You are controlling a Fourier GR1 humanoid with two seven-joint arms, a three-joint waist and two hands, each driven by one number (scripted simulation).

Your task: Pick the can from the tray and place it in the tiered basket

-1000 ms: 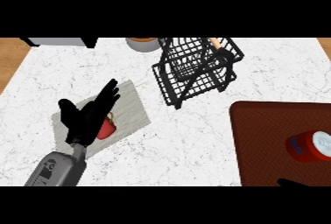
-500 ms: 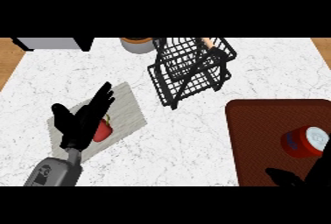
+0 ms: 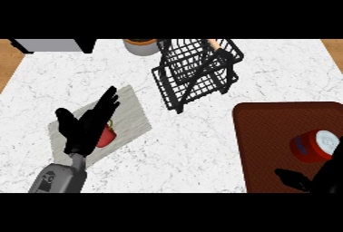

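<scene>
The can [image 3: 313, 145], red with a pale lid, sits on the dark red-brown tray [image 3: 275, 127] at about 4 o'clock in the head view, close to the tray's right side. It is right by the right hand, but nothing is wrapped around it.

The right hand [image 3: 293, 178] comes in at 5 o'clock, low over the tray's near part and just below and right of the can (its outstretched thumb and a dark part of the hand show at the frame's corner). Whether it is open or closed I cannot tell.

The left hand [image 3: 85, 127] is at 8 o'clock, its fingers straight and spread with the thumb held out to the side, and it holds nothing. It hangs above a grey mat [image 3: 137, 115], partly covering a small red object [image 3: 106, 137] that lies on it.

The black wire tiered basket [image 3: 198, 72] stands at 12 to 1 o'clock on the white marbled counter [image 3: 201, 140], well apart from the tray's can. A grey pot [image 3: 142, 45] is beside it toward 11 o'clock.
</scene>
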